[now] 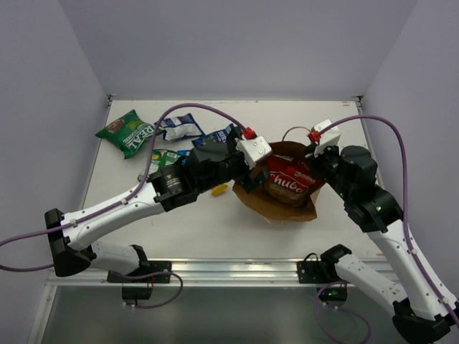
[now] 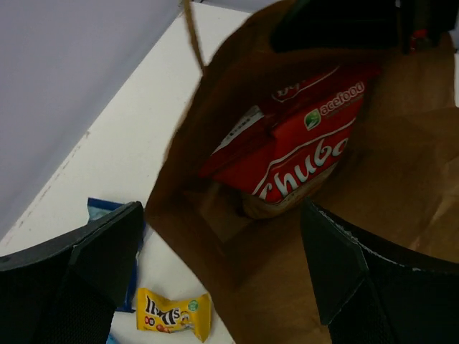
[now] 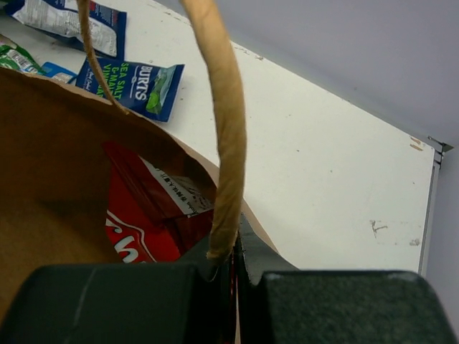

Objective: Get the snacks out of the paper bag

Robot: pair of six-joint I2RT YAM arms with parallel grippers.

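paper bag (image 1: 281,209): open, centre-right on tabletop (image 1: 215,229)
red chip bag (image 1: 290,183): inside paper bag
green bag (image 1: 129,133): far left
yellow packet (image 1: 219,190): near paper bag, apart

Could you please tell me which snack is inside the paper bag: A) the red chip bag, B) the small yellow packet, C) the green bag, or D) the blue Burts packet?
A: the red chip bag lies inside the paper bag, seen through its open mouth.

Red chip bag (image 2: 301,154) bottom hidden inside paper bag (image 2: 237,287).
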